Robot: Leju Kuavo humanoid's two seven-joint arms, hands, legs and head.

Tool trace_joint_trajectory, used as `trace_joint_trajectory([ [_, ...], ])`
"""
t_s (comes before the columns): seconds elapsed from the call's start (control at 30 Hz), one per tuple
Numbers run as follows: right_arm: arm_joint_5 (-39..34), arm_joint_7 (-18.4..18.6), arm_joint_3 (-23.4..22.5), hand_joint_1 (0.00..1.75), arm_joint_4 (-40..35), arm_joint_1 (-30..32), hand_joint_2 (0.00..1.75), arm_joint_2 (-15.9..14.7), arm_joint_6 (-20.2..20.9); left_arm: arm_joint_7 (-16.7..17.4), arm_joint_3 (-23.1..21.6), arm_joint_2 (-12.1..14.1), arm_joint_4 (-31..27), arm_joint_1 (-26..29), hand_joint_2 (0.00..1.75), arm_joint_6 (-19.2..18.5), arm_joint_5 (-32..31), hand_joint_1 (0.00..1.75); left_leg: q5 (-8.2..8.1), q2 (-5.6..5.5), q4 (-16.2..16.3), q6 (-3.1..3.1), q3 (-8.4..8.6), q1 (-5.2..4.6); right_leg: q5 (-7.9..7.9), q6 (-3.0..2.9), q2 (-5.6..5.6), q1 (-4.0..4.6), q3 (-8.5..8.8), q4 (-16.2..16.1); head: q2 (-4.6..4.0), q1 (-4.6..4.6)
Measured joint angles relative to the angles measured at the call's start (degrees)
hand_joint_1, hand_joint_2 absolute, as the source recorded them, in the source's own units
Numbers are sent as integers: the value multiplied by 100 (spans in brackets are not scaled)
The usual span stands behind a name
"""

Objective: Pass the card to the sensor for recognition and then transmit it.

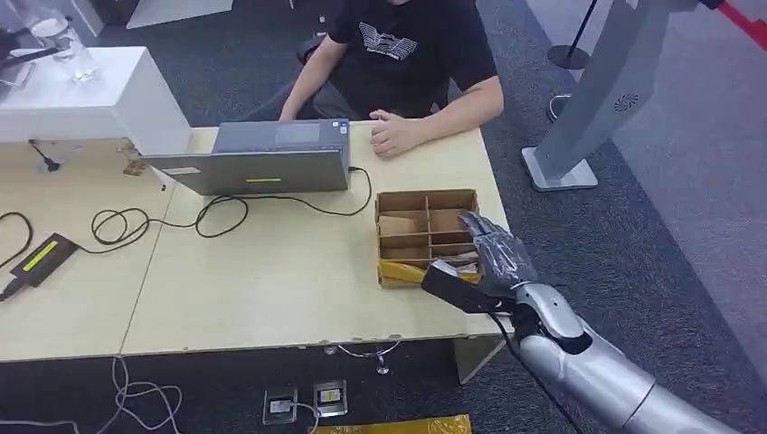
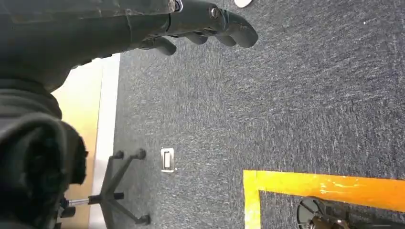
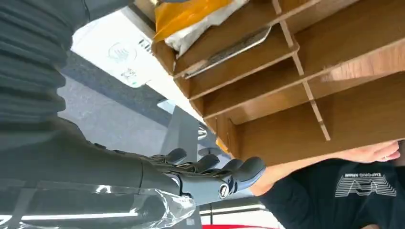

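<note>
The card itself cannot be picked out with certainty: something flat and pale lies in a near compartment of the wooden divider box [image 1: 425, 237], next to a yellow packet [image 1: 402, 271], and that may be it. In the right wrist view a thin flat piece [image 3: 229, 50] is seen resting on one of the box's shelves.

The right hand [image 1: 493, 251] is held over the near right corner of the box, fingers stretched out and apart, nothing gripped. The left hand [image 2: 210, 26] is hanging above the grey carpet [image 2: 286, 105], fingers loosely extended, nothing held.

By the look of it, the task is at its very opening: no card has been lifted, and no sensor can be identified on the table [image 1: 271, 262]. Picking up, presenting and handing over to the person [image 1: 407, 54] seated behind the laptop [image 1: 262, 158] all remain to be done.
</note>
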Motion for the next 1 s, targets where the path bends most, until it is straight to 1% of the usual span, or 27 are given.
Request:
trace_joint_trajectory([
  [0.17,13,28,72,0,81,2,175,31,-109,0,-15,0,0,0,0,-2,-33,0,0,0,0,0,0,0,0,0,0,0,0,0,0,-2],
  [0.6,142,195,201,0,208,5,175,41,-201,0,-24,0,0,0,0,-7,-59,0,0,1,0,0,2,0,0,0,0,0,-1,0,0,-2],
  [1.0,177,192,310,0,302,6,175,50,-352,0,-160,0,0,-1,0,-7,-120,0,0,1,0,0,1,0,0,0,0,0,-1,0,0,0],
])
